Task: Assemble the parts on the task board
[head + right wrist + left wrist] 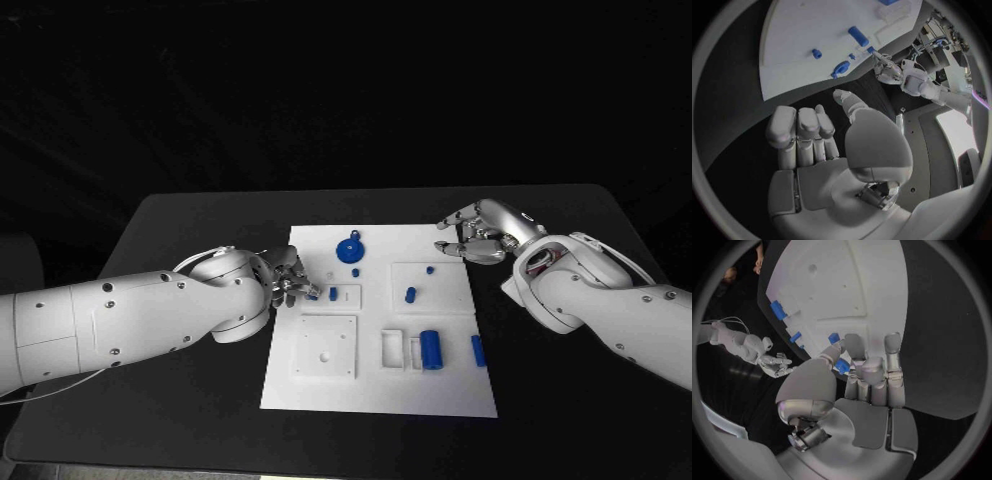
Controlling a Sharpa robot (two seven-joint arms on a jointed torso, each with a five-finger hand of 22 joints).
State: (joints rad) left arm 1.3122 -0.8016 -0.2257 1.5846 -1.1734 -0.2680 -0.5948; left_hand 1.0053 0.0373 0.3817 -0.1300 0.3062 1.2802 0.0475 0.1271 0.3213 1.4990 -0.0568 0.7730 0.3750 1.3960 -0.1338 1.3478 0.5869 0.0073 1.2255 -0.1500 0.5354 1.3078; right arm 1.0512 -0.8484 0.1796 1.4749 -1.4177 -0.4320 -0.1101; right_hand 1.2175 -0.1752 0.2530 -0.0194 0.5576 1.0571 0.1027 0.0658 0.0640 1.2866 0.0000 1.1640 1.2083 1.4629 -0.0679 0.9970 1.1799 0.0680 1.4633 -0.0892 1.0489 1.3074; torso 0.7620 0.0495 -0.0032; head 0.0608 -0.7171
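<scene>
The white task board (pixel 378 390) lies mid-table. My left hand (pixel 283 276) is at the board's left edge and pinches a small blue part (pixel 842 367) between thumb and fingers, just over the board (pixel 848 285). My right hand (pixel 483 236) hovers at the board's far right corner with fingers loosely bent and nothing in it; its palm (pixel 826 170) faces the board (pixel 798 45). On the board are a blue round part with a loop (pixel 352 250), a small blue peg (pixel 333 294), another blue piece (pixel 411 294), a blue cylinder (pixel 430 350) and a blue bar (pixel 477 350).
A raised white square block (pixel 327 346) and a white slot holder (pixel 392 347) sit on the board's near half. Black table (pixel 188 230) surrounds the board on all sides. The left forearm (pixel 130 320) stretches across the near left table.
</scene>
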